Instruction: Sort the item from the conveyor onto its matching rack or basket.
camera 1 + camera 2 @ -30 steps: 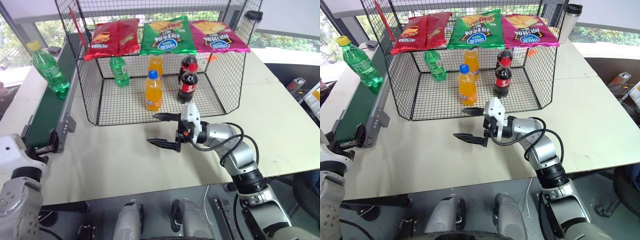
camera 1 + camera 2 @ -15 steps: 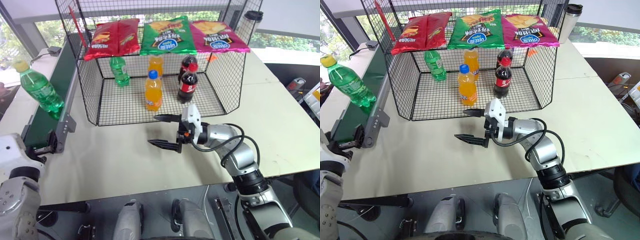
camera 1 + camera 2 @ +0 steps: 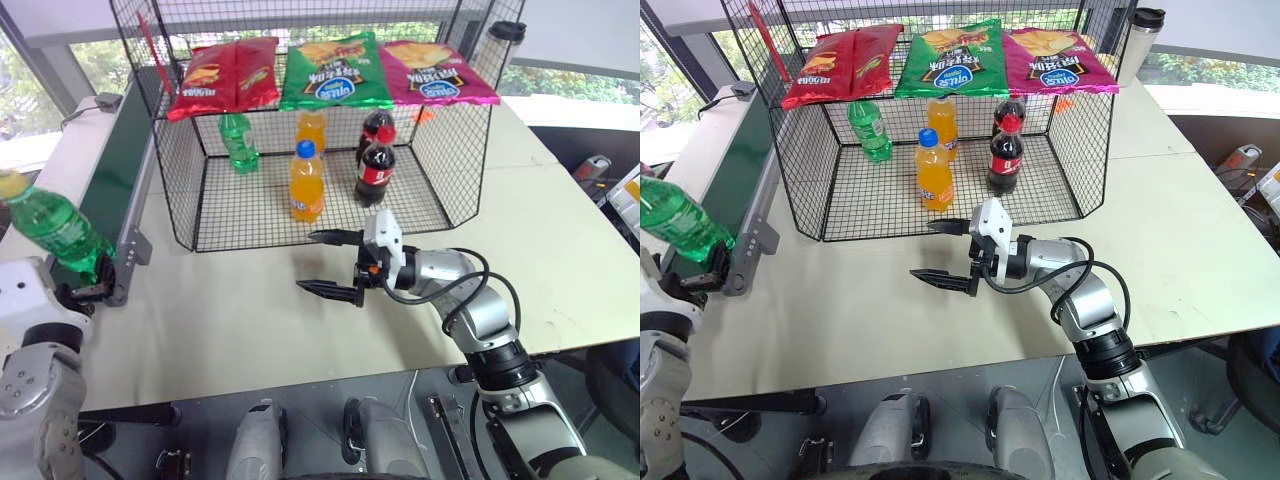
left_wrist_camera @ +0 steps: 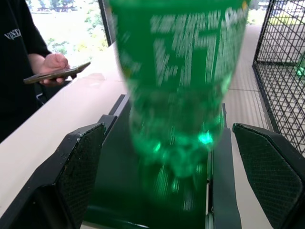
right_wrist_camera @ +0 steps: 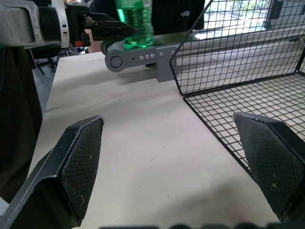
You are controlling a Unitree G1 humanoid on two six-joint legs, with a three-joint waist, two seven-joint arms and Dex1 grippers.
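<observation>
From my head view, the green soda bottle (image 3: 55,228) stood at the conveyor's (image 3: 115,165) near end, not sorted into the wire cage (image 3: 310,200) yet. My left wrist view showed my left tool (image 4: 178,191) wide open around the bottle, ungripped. My right tool (image 3: 330,262) hung open over the counter (image 3: 230,320).

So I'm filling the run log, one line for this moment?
item: green bottle at conveyor end, between fingers | left pincer: open | right pincer: open, over table | cage: not reached

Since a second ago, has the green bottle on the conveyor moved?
Yes. The green bottle has travelled along the conveyor toward its near end, away from the cage, and now stands between the open left pincer's fingers.
</observation>
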